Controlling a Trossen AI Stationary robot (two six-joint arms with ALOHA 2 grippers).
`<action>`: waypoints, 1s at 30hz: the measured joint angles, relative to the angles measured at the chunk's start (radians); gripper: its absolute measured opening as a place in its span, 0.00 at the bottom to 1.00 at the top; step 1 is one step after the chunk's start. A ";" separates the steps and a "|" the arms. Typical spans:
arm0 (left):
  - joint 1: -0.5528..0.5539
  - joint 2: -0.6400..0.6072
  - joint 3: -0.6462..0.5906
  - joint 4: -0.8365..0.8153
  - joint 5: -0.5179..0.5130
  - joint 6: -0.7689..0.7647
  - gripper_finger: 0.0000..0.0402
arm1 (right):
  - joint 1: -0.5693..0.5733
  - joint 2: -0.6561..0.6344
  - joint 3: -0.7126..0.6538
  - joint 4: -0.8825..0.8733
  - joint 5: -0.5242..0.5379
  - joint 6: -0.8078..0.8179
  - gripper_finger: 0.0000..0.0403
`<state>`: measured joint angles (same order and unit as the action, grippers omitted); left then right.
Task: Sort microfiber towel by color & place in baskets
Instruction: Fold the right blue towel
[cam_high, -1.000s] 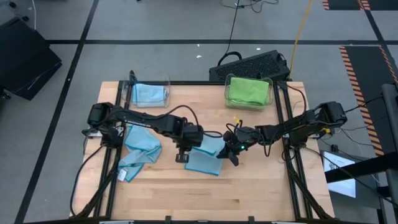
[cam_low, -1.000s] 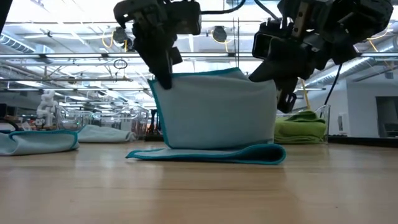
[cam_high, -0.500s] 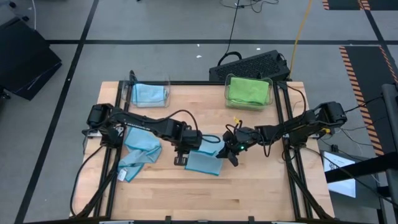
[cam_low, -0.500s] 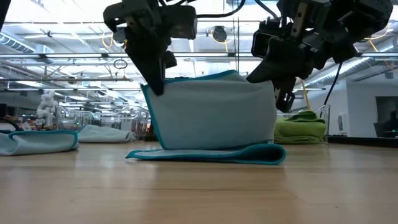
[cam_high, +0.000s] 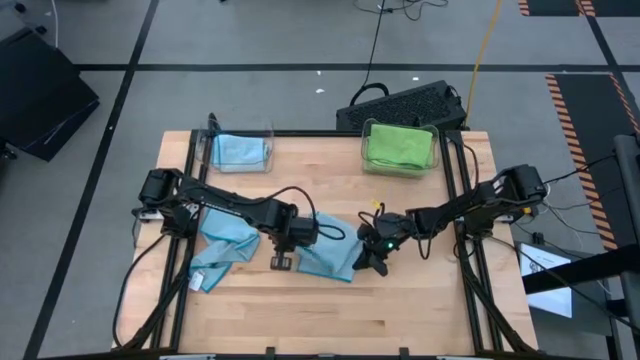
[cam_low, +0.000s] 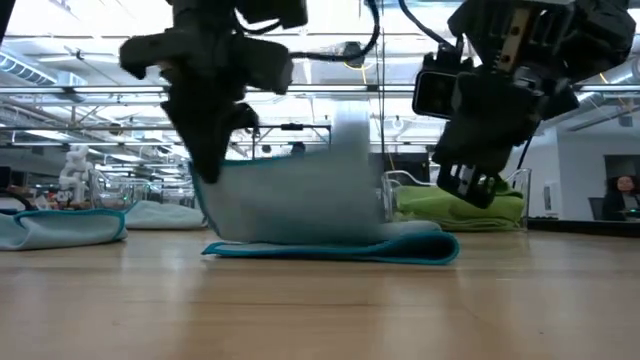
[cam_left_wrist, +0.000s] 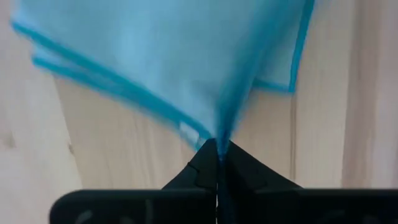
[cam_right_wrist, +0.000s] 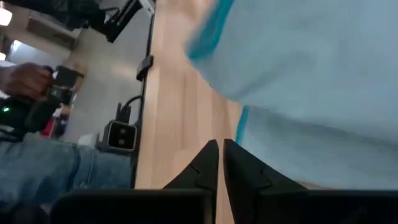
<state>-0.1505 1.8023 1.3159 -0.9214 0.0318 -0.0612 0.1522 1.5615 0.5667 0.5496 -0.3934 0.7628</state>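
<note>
A wooden bench (cam_high: 400, 310) seen from above, with two dark robot arms meeting near its middle over a light blue towel (cam_high: 325, 257) with a teal hem.

The left gripper (cam_high: 283, 262) has its jaws closed tight on one corner of the towel; its wrist camera shows the cloth fanning out from the pinch point. The right gripper (cam_high: 368, 266) sits at the opposite edge of the same towel. Its jaws are nearly together with only a thin slit between them, and no cloth shows inside, so it appears to hold nothing.

In the low view the towel (cam_low: 320, 215) is half folded: one layer lies flat on the bench, the other droops from the left gripper's pinch.

A second blue towel (cam_high: 222, 245) lies crumpled near the left arm's base. At the far edge stand two clear baskets, well apart: the left basket (cam_high: 270, 148) holds blue cloth, the right basket (cam_high: 365, 150) holds green cloth.

The towel looks light, soft and limp, sagging wherever unsupported. It probably handles best pinched at corners or along the hem, since a middle grip would bunch it.
</note>
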 joint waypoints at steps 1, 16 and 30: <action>0.000 0.000 0.006 0.012 -0.003 0.001 0.04 | 0.002 0.004 0.001 0.001 0.000 0.004 0.06; 0.001 -0.016 0.011 0.110 0.055 -0.053 0.02 | 0.031 0.010 0.006 0.070 0.060 0.016 0.08; 0.117 -0.091 0.013 0.194 0.107 -0.131 0.02 | 0.142 0.010 0.072 -0.037 0.539 -0.281 0.47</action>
<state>-0.0330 1.7115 1.3285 -0.7277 0.1385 -0.1927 0.2943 1.5719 0.6386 0.5130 0.1452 0.4818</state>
